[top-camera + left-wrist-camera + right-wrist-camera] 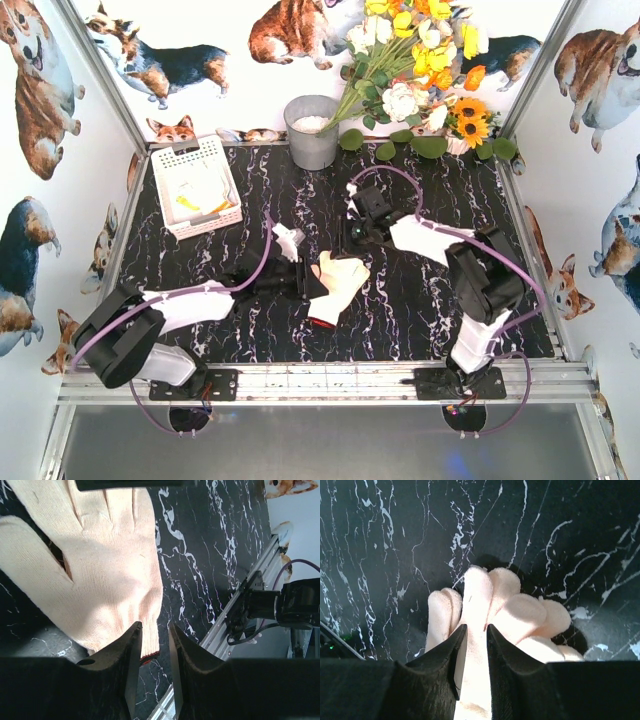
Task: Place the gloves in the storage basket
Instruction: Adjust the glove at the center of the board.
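One white knit glove with a red-edged cuff lies in the middle of the black marble table. My left gripper is at its left side, and in the left wrist view the jaws stand narrow with the glove cuff's edge between them. My right gripper comes in from the far side. Its jaws are still part open around one finger of the glove. The white storage basket stands at the back left with a yellow glove and a white one inside.
A grey metal bucket stands at the back centre beside a bunch of flowers. An aluminium rail runs along the near edge. Walls with dog pictures close in the table on three sides.
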`<state>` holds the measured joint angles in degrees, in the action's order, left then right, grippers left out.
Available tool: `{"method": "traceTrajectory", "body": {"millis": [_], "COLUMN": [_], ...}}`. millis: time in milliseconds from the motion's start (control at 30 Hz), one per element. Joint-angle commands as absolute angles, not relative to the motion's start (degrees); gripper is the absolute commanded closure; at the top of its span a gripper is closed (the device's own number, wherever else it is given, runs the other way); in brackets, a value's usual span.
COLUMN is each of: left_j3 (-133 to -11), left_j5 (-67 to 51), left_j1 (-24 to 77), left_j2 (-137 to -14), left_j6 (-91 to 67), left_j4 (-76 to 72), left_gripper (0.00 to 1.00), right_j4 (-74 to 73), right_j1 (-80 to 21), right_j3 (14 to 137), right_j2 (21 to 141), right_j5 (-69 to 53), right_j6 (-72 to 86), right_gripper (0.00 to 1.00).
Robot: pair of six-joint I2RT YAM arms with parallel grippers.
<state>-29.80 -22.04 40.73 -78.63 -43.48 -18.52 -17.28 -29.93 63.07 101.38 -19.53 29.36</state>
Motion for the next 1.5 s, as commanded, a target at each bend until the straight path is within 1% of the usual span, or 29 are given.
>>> {"method": "traceTrajectory", "body": {"millis": [0,367,567,867,1067,1100,1133,1233,1467], "left_j3": [-29.18,-27.16,-26.09,-26.28,-26.11,-26.10,-26.10,-26.06,-26.00], "left_j5": [-23.11,-22.13,-21.20,-21.45,-21.27,-21.19,-21.18,-20.90,-19.74], "left_j1": [42.29,42.89,42.85,42.85,42.85,42.84,42.84,42.89,42.81], "left_j2": [-80.94,-85.96,-86.86,-88.13,-87.98,-87.91,-87.85,-87.35,-84.91], "left_j6": [-45.12,-44.34,-44.62,-44.57,-44.56,-44.57,-44.56,-44.47,-44.09], "left_j4": [-23.93,-26.91,-26.99,-26.63,-26.50,-26.49,-26.42,-26.14,-23.67], "left_gripper": [0.78,0.79,0.79,0.79,0.79,0.79,0.79,0.79,0.78], "right_j4": [-17.38,-16.14,-15.83,-14.24,-13.68,-13.51,-13.33,-12.79,-9.94], "right_j1": [-29.88,-29.97,-29.97,-29.97,-29.98,-29.97,-29.97,-29.97,-29.88], "right_j3": [68.29,70.77,71.42,72.18,72.59,72.63,72.64,72.39,70.10], "right_j2": [104.41,109.74,110.57,112.74,114.00,114.21,114.44,114.63,110.63], "right_j5": [-22.57,-24.50,-23.55,-24.83,-25.05,-25.18,-25.23,-24.93,-23.62], "right_j6": [26.30,25.75,25.66,26.92,27.48,27.62,27.80,28.08,29.71], "right_gripper": [0.76,0.77,0.76,0.78,0.77,0.78,0.81,1.00,1.00]}}
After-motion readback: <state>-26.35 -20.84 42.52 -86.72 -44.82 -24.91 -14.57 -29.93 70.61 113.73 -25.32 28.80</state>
